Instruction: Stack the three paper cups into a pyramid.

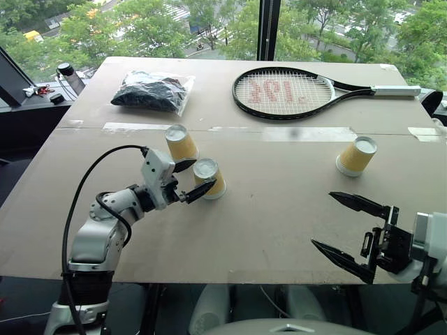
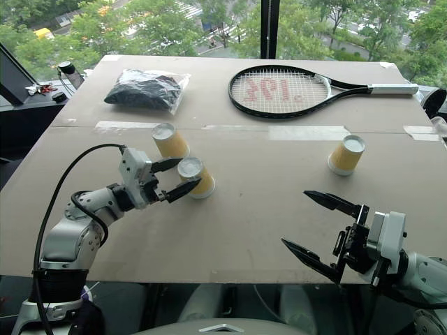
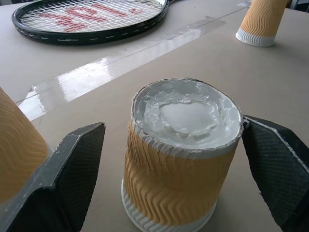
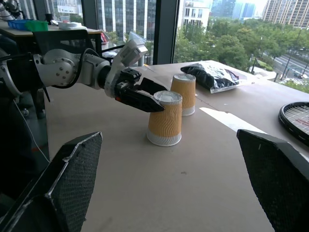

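Brown cardboard-looking counter (image 1: 279,209) here, with a strip of clear tape (image 1: 307,132) running across it; going left to right: far back on the left there's a clear bag of something dark (image 1: 150,91); in front of it, the left gripper (image 1: 195,178) is released, fingers spread wide on either side of the middle paper cup (image 1: 209,178), which stands upside down on the counter; in the left wrist view that cup sits right between the two black fingers (image 3: 72,179), and I can't tell if either finger actually touches it; just behind and to the left of it stands another paper cup (image 1: 181,144), also upside down and a bit tilted in the head view, close to the first but apart from it; further back toward the right lies a black tennis racket (image 1: 293,92) with red markings on its strings, handle pointing right; the third paper cup (image 1: 356,155) is off on the right side, upside down, well apart from the other two; nearest the front edge on the right, the right gripper (image 1: 342,227) is released too, fingers wide apart, holding nothing, hanging over bare counter.
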You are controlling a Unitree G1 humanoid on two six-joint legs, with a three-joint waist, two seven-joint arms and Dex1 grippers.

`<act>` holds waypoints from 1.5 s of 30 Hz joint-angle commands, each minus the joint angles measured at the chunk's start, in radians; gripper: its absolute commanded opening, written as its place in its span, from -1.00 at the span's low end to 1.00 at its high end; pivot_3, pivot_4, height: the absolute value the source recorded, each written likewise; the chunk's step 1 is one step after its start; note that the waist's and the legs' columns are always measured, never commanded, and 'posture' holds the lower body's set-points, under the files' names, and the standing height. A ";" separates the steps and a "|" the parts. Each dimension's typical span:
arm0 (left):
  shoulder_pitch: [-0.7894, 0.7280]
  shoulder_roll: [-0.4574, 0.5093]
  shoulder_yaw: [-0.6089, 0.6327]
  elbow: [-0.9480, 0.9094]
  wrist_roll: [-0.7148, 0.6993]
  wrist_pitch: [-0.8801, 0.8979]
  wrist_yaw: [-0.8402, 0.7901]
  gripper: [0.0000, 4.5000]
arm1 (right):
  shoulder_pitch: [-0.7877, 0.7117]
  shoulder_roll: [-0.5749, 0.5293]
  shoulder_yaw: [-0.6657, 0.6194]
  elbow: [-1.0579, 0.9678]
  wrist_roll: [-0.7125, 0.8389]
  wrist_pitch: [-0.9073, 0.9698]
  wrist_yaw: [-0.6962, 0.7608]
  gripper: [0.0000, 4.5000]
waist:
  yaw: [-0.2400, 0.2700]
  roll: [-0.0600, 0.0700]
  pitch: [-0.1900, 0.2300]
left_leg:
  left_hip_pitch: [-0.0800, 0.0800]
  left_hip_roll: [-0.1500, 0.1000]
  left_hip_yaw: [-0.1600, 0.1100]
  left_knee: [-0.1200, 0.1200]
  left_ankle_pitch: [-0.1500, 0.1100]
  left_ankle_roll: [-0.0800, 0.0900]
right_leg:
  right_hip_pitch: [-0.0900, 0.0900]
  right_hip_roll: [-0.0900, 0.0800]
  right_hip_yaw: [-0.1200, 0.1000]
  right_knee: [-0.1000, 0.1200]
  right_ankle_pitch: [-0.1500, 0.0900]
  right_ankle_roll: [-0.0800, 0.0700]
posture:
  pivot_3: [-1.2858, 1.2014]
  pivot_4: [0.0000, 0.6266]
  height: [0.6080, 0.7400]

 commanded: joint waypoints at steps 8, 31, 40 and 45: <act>-0.072 -0.018 -0.020 0.070 0.020 -0.094 -0.065 0.01 | 0.046 -0.006 -0.019 -0.026 -0.043 -0.028 0.004 1.00 | 0.000 0.000 0.000 | 0.000 0.000 0.000 0.000 0.000 0.000 | 0.000 0.001 0.000 0.000 0.000 0.000 | 0.03 -0.52 1.00; -0.842 -0.449 -0.290 0.813 0.258 -0.147 0.025 0.01 | 0.155 0.176 -0.038 -0.008 -0.219 -0.096 -0.208 1.00 | -0.005 -0.002 0.001 | -0.003 -0.005 -0.002 0.003 0.000 0.000 | -0.001 0.005 -0.003 0.003 -0.001 0.003 | 0.03 -0.52 1.00; -0.927 -0.540 -0.264 1.066 0.330 -0.311 0.085 0.01 | 0.177 0.219 -0.043 0.021 -0.251 -0.104 -0.260 1.00 | -0.002 -0.003 0.002 | -0.003 -0.005 -0.002 0.003 0.000 0.000 | -0.002 0.005 -0.003 0.002 -0.001 0.003 | 0.03 -0.52 1.00; -0.929 -0.549 -0.256 1.095 0.357 -0.345 0.091 0.01 | 0.196 0.221 -0.066 0.043 -0.248 -0.121 -0.256 1.00 | -0.001 -0.003 0.002 | -0.003 -0.005 -0.002 0.003 0.000 0.000 | -0.002 0.005 -0.003 0.002 -0.001 0.003 | 0.03 -0.52 1.00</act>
